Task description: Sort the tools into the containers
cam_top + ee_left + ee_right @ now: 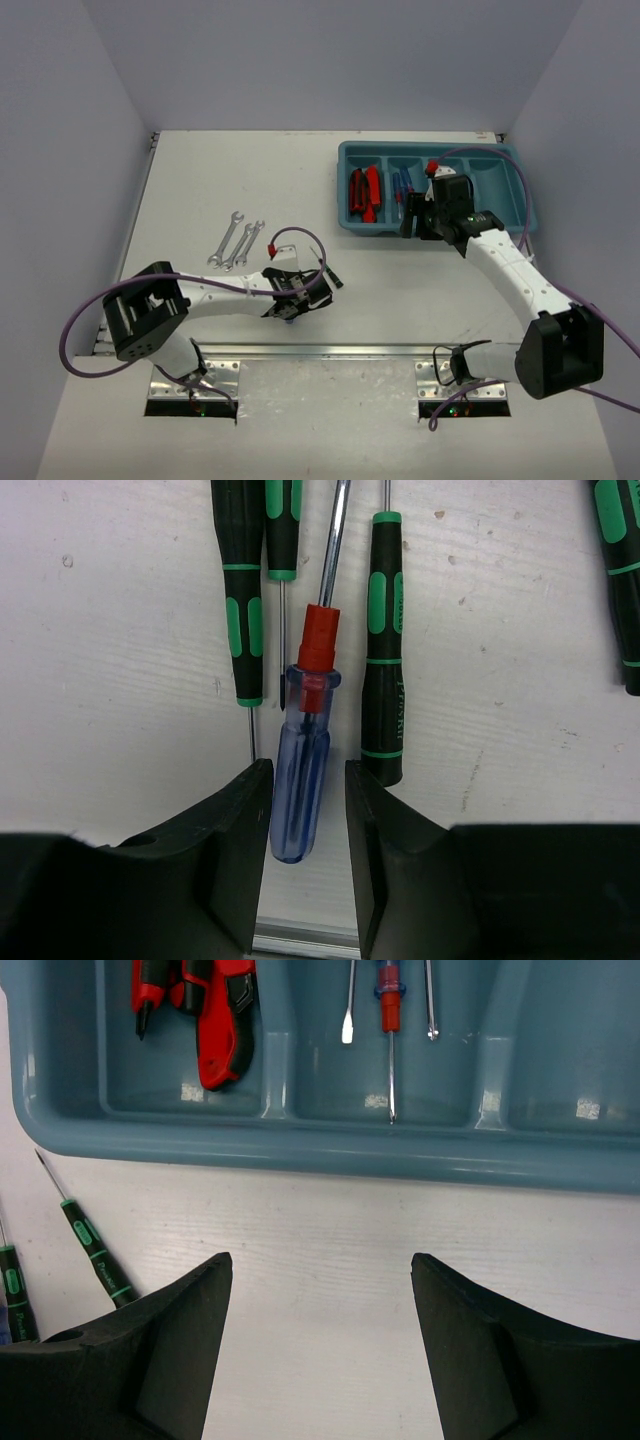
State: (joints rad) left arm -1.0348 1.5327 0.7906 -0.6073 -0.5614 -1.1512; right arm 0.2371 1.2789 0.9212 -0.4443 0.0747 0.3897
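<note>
My left gripper is open, low over the table, with its jaws on either side of a blue-handled screwdriver with a red collar; a gap shows on the right side. Several black screwdrivers with green marks lie beside it. My right gripper is open and empty over bare table, just in front of the teal tray. Red-and-black knives lie in its leftmost compartment, and screwdrivers in the one beside it. Three silver wrenches lie on the table left of centre.
In the top view the teal tray sits at the back right, its two right compartments showing no tools. One black-green screwdriver lies on the table left of the right gripper. The table's near metal edge runs just in front of the left gripper.
</note>
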